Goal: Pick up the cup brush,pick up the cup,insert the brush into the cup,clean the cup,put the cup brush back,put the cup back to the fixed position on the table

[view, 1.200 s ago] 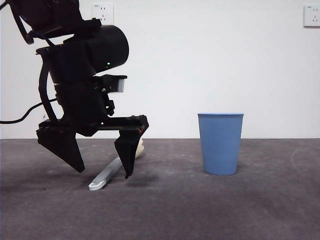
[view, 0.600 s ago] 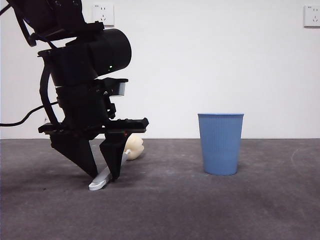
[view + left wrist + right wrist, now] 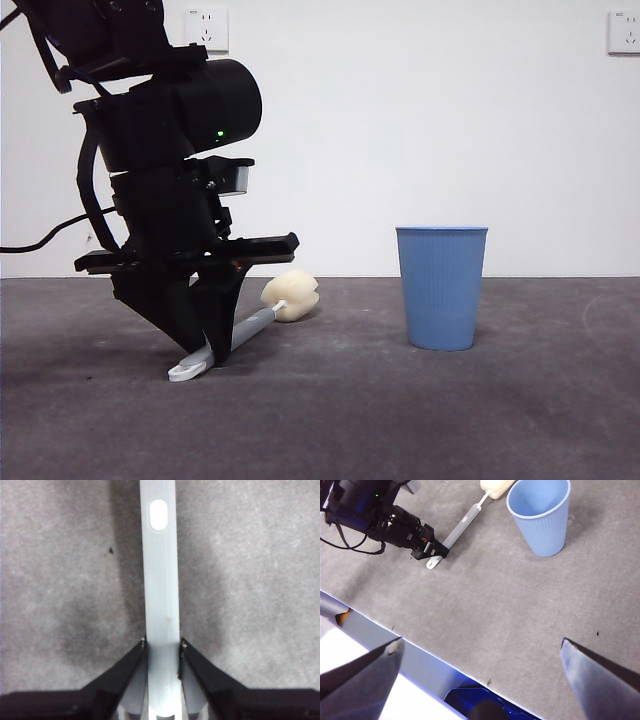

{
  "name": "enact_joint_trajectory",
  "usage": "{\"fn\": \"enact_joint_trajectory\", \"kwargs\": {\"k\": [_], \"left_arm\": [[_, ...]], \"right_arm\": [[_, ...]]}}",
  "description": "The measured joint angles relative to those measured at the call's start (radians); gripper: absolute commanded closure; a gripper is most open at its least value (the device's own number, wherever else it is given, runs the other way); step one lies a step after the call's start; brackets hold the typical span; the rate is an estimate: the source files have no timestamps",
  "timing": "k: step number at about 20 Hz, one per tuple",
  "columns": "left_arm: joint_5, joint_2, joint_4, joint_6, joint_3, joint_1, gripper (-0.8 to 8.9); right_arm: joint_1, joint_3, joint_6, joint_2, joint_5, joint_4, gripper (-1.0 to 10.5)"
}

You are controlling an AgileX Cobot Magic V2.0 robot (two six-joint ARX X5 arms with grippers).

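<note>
The cup brush (image 3: 250,328) lies slanted on the table (image 3: 500,420) at the left. Its white tip touches the surface and its pale-yellow sponge head (image 3: 290,297) rests on it too. My left gripper (image 3: 205,355) is shut on its grey handle (image 3: 160,580) near the tip end; the left wrist view shows both jaws pressed against the handle. The blue ribbed cup (image 3: 441,288) stands upright to the right, apart from the brush. My right gripper (image 3: 480,644) is open and empty, high above the table's near edge. Its view shows the cup (image 3: 540,515), the brush (image 3: 462,525) and the left gripper (image 3: 427,550).
A white wall with two sockets (image 3: 205,28) (image 3: 623,32) stands behind the table. A black cable (image 3: 40,235) hangs at the far left. The table's edge (image 3: 385,630) runs across the right wrist view, with a blue object (image 3: 470,700) below it.
The left gripper's jaws have closed on the brush handle. The brush has swung, its sponge head moving right along the table. The cup has not moved.
</note>
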Motion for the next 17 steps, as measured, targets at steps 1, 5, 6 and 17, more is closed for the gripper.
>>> {"fn": "enact_joint_trajectory", "kwargs": {"k": [1,5,6,17], "left_arm": [[0.001,-0.004,-0.010,0.000,0.000,0.000,8.22],[0.008,-0.109,-0.034,0.023,0.000,0.000,8.22],[0.008,-0.146,-0.046,0.035,0.000,0.000,8.22],[0.057,-0.626,-0.259,0.144,0.000,-0.006,8.22]], "right_arm": [[0.000,0.000,0.009,0.000,0.000,0.000,3.8],[0.000,0.000,0.024,0.017,-0.001,0.003,3.8],[0.000,0.000,0.026,0.023,-0.001,0.012,3.8],[0.175,-0.107,0.171,0.235,0.111,0.520,3.8]]}}
